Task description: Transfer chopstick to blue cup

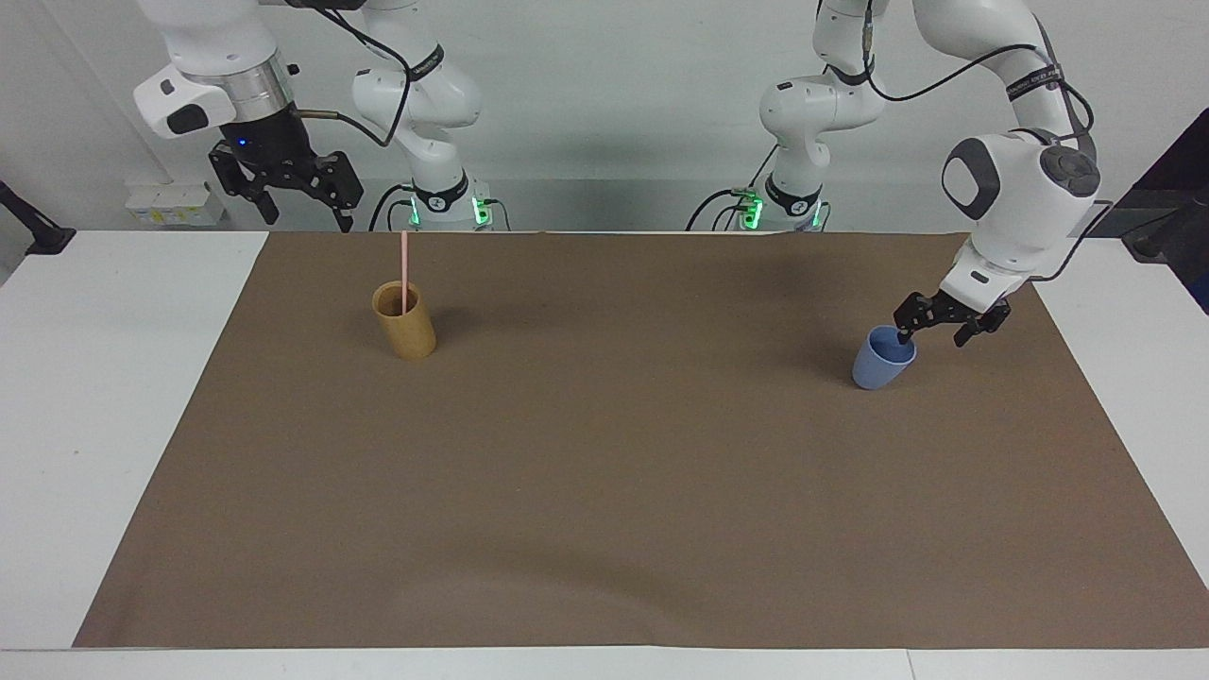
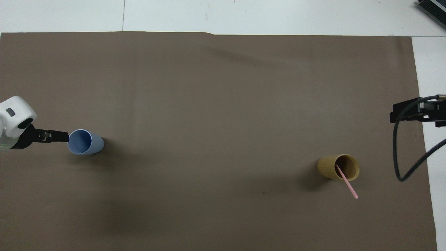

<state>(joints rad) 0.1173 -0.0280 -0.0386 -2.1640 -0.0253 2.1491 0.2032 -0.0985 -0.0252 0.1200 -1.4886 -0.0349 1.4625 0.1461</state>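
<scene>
The pale pink chopstick (image 1: 404,269) (image 2: 346,183) stands in the tan cup (image 1: 406,326) (image 2: 329,168) toward the right arm's end of the table, leaning on its rim. The blue cup (image 1: 878,364) (image 2: 85,142) stands upright toward the left arm's end. My left gripper (image 1: 930,337) (image 2: 64,136) is open and low beside the blue cup, one fingertip at the rim on the side toward the table's end. I cannot tell if it touches the cup. My right gripper (image 1: 307,222) (image 2: 395,113) waits open, raised over the mat's edge beside the tan cup, holding nothing.
A brown mat (image 1: 604,472) covers most of the white table (image 1: 94,378). The right arm's black cable (image 2: 400,153) hangs in a loop over the mat's edge near the tan cup.
</scene>
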